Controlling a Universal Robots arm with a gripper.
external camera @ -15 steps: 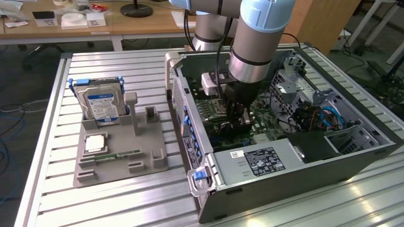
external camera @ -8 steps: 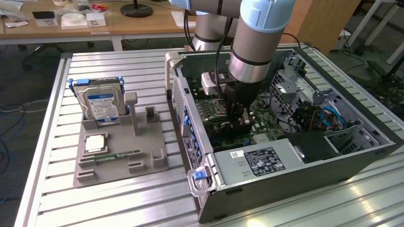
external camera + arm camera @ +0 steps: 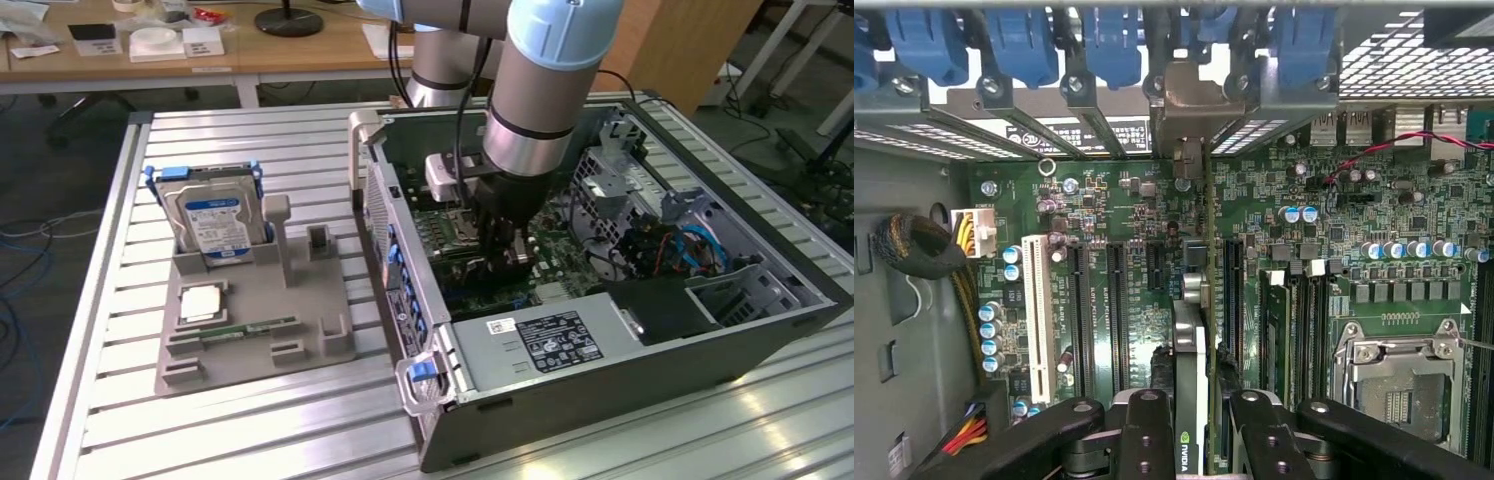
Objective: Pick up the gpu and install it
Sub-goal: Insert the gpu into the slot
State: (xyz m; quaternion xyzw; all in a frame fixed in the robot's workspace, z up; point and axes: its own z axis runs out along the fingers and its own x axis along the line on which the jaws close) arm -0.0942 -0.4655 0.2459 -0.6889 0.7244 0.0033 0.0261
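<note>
While the arm reaches down into the open computer case [image 3: 627,350], we see its gripper [image 3: 1191,420] partly closed on the gpu [image 3: 1189,350], one black finger [image 3: 1144,435] on each side of the thin card. We hold the card upright and edge-on over the green motherboard [image 3: 1124,300], among the long black expansion slots, with its silver end bracket [image 3: 1189,105] up against the case's rear wall under the row of blue slot clips [image 3: 1114,45]. Whether the card is fully seated in its slot we cannot tell.

In the exterior view the gripper [image 3: 505,245] stands inside the case, above the middle of the board, beside the empty processor socket [image 3: 1394,385]. A white slot [image 3: 1037,300] and bundled power wires [image 3: 964,235] lie on the card's other side.

The case lies on its side on the slatted metal worktop [image 3: 227,420], toward the edge at the exterior view's right. Toward the opposite edge sits a grey parts holder [image 3: 254,320], carrying an upright hard drive [image 3: 214,225] with a blue-white label, a processor chip [image 3: 200,302] and a narrow green memory stick [image 3: 254,328].
</note>
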